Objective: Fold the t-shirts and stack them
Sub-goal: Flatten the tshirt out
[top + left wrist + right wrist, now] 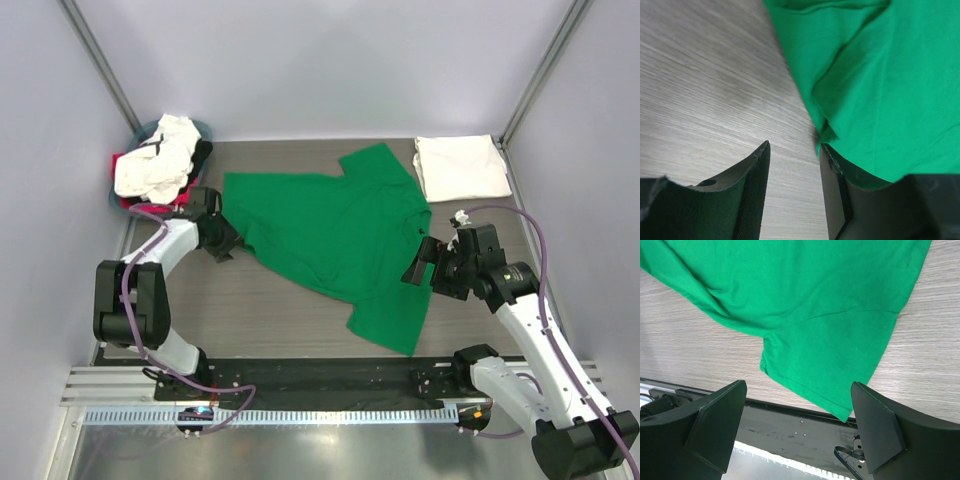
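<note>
A bright green t-shirt (pixel 335 235) lies spread flat, slightly crumpled, across the middle of the table. My left gripper (pixel 222 240) is open at its left corner. In the left wrist view the gripper (pixel 792 150) has bare table between its fingers, and the shirt's edge (pixel 880 90) lies beneath the right finger (pixel 832 180). My right gripper (pixel 425 265) is wide open above the shirt's right side. In the right wrist view the gripper (pixel 799 384) is over a sleeve of the green shirt (pixel 805 300) and holds nothing. A folded white t-shirt (pixel 460 165) lies at the back right.
A round grey-blue basket (pixel 122 190) at the back left holds white, pink-red and black shirts (pixel 155 165). The table's black front rail (pixel 790 425) runs just below the green sleeve. Walls and frame posts enclose the table on three sides.
</note>
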